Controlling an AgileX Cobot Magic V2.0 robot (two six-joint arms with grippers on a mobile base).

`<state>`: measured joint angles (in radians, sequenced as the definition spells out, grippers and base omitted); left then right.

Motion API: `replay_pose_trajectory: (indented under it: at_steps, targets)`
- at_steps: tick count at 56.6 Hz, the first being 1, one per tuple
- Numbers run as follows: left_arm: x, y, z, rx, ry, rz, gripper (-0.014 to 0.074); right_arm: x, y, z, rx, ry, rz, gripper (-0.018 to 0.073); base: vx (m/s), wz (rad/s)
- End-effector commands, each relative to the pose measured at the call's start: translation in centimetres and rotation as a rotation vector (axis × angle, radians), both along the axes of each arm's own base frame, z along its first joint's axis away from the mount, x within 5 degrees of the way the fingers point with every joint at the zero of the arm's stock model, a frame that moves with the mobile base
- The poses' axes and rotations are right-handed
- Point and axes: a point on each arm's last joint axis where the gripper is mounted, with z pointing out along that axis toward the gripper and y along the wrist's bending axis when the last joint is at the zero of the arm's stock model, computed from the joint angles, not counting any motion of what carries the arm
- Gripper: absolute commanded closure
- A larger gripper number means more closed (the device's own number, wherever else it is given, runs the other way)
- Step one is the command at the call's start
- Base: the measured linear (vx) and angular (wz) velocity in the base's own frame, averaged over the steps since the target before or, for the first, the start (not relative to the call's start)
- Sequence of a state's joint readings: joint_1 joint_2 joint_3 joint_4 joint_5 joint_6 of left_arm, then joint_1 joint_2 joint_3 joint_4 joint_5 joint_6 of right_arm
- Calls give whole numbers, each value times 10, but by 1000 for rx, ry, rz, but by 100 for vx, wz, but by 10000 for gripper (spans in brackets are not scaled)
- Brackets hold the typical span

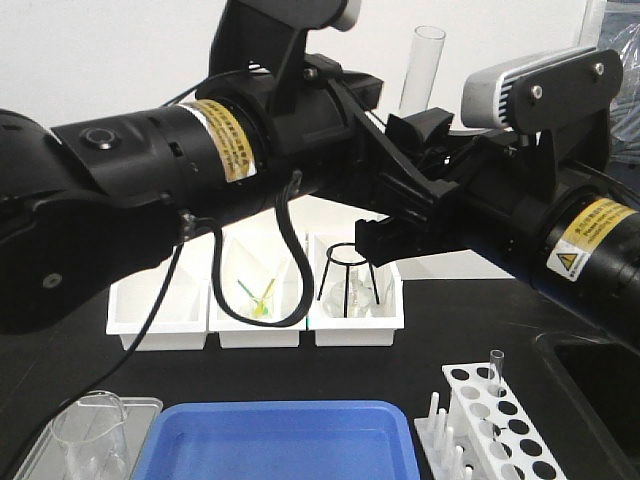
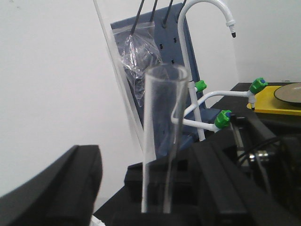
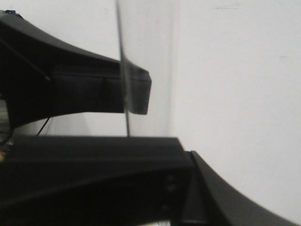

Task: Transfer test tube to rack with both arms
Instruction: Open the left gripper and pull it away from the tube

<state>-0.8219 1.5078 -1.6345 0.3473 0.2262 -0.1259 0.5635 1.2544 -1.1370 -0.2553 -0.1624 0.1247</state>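
Test tube [image 1: 422, 65] upright, base clamped in right jaws, left jaws spread around it.

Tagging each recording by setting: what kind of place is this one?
Most likely a laboratory bench: a white test tube rack and a glass beaker are in front, a test tube is held above, and the left wrist view shows a white gooseneck tap with green knobs.
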Motion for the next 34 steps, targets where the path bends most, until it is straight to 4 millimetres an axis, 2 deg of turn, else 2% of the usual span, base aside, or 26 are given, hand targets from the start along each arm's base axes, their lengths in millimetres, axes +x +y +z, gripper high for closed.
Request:
replay_pose_trajectory:
  at_steps: [1, 14, 21, 34]
  targets:
    - [-12, 9, 24, -71, -67, -19, -41, -15, -7, 34, 101, -167, 24, 570, 0, 0]
    - [-20, 17, 36, -110, -105, -28, -13, -14, -8, 34, 56, -200, 2, 569, 0, 0]
    - [-27, 23, 43, -129, -122, -29, 15, -13, -10, 34, 95, -176, -16, 568, 0, 0]
    - [-35, 32, 53, -151, -147, -29, 20, -10, -14, 35, 72, -195, -78, 568, 0, 0]
